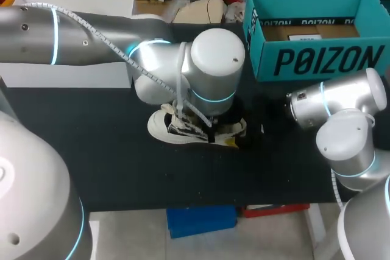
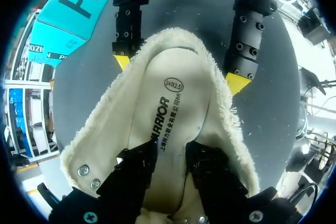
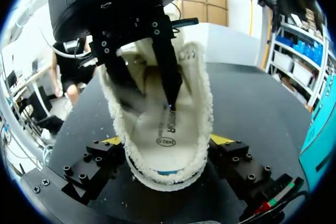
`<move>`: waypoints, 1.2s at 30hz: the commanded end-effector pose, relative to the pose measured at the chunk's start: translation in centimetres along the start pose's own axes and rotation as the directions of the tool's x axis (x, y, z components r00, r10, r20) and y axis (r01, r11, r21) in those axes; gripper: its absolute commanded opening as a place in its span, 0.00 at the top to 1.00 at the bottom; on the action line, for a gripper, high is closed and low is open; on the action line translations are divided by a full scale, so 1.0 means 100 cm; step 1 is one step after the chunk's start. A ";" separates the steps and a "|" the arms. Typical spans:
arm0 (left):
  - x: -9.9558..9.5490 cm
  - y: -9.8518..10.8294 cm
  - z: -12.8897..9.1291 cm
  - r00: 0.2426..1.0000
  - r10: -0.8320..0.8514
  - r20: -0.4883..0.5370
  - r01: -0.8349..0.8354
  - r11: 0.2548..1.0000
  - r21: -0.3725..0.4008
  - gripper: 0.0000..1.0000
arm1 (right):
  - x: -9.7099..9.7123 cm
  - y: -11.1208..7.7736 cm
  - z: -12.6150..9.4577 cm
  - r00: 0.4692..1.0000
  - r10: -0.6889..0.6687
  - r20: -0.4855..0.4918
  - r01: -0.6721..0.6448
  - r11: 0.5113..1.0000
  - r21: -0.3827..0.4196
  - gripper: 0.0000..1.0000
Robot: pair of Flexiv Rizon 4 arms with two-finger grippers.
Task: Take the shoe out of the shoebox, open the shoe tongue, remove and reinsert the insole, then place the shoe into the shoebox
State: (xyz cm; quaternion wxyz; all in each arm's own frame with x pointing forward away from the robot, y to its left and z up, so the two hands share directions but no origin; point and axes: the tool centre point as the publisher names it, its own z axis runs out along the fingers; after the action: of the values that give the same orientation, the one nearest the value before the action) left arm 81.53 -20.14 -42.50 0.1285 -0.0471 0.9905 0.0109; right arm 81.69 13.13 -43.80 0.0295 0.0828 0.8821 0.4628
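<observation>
Jaws of left arm (image 1: 213, 65) sit parted inside shoe (image 2: 131, 108), right arm's (image 1: 341, 108) clamping it.

Left arm (image 1: 213, 59) hides most of the shoe (image 1: 159, 128) (head view).

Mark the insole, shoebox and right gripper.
insole (image 2: 176, 114), left wrist view, its printed middle
shoebox (image 1: 317, 59), head view, its front wall
right gripper (image 3: 167, 141), right wrist view, midway between its yellow tips

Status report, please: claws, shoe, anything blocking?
Right claw shut on shoe sides. Left claw open, inside shoe over insole. Shoe on table, outside shoebox.
</observation>
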 end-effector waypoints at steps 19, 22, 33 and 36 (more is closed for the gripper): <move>-0.025 0.011 0.076 0.981 -0.062 0.183 0.061 0.998 0.011 0.60 | -0.001 -0.002 0.002 1.000 0.002 0.000 -0.002 1.000 0.001 1.00; -0.028 0.011 0.077 0.982 -0.055 0.183 0.055 0.998 0.006 0.62 | -0.001 -0.002 0.002 1.000 0.002 0.000 -0.002 1.000 0.001 1.00; -0.036 0.010 0.075 0.993 -0.045 0.107 0.043 0.999 0.014 0.75 | -0.001 -0.002 0.002 1.000 0.002 0.000 -0.002 1.000 0.001 1.00; -0.036 0.010 0.076 0.993 -0.036 0.116 0.033 0.999 0.025 0.76 | -0.001 -0.002 0.002 1.000 0.002 0.000 -0.002 1.000 0.001 1.00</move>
State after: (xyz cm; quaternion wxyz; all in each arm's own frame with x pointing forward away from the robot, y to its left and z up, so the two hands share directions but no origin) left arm 83.17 -19.49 -42.16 0.1805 -0.0656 0.9814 0.0052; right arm 81.91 13.23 -43.75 0.0298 0.0836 0.8818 0.4632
